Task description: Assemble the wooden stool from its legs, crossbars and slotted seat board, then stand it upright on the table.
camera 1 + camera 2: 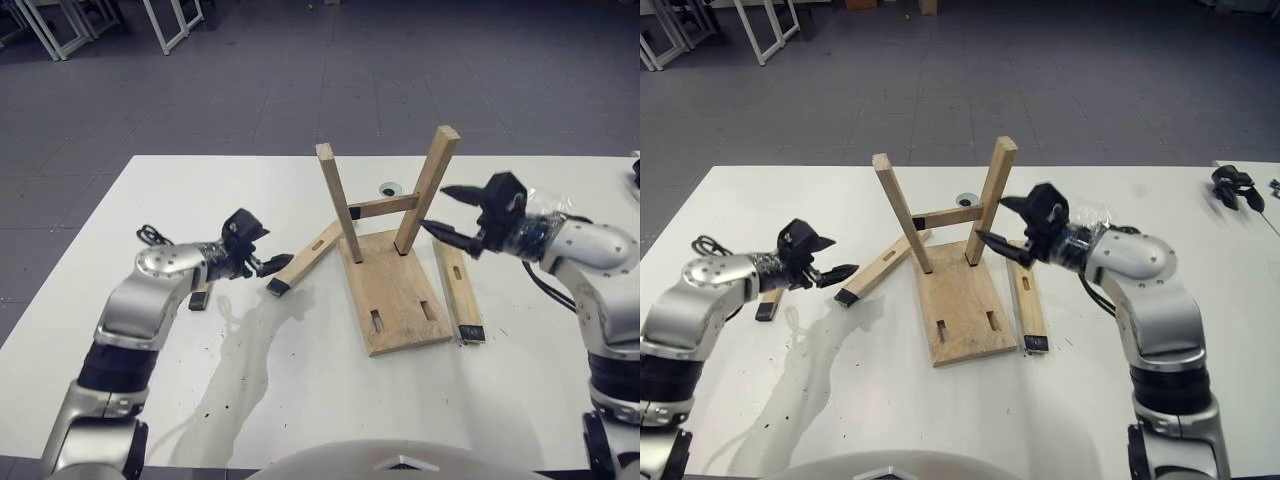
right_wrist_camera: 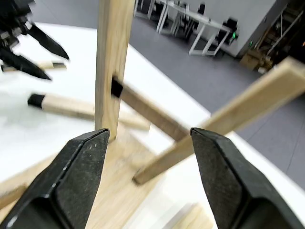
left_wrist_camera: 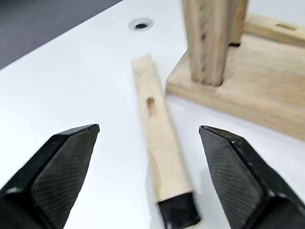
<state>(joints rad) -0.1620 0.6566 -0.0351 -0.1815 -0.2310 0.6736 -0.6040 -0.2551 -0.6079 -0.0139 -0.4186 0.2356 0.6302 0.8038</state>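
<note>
On the table (image 1: 200, 200), left tool (image 1: 278, 247) gapes near a loose leg (image 1: 305, 258), right tool (image 1: 433, 208) gapes beside an upright leg (image 1: 434, 160).

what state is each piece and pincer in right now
seat board, flat on table, two slots empty
left standing leg, seated in board slot
right standing leg, seated in board slot
crossbar, fitted between the standing legs
left loose leg, lying flat
right loose leg, lying flat
left pincer, open
right pincer, open
</note>
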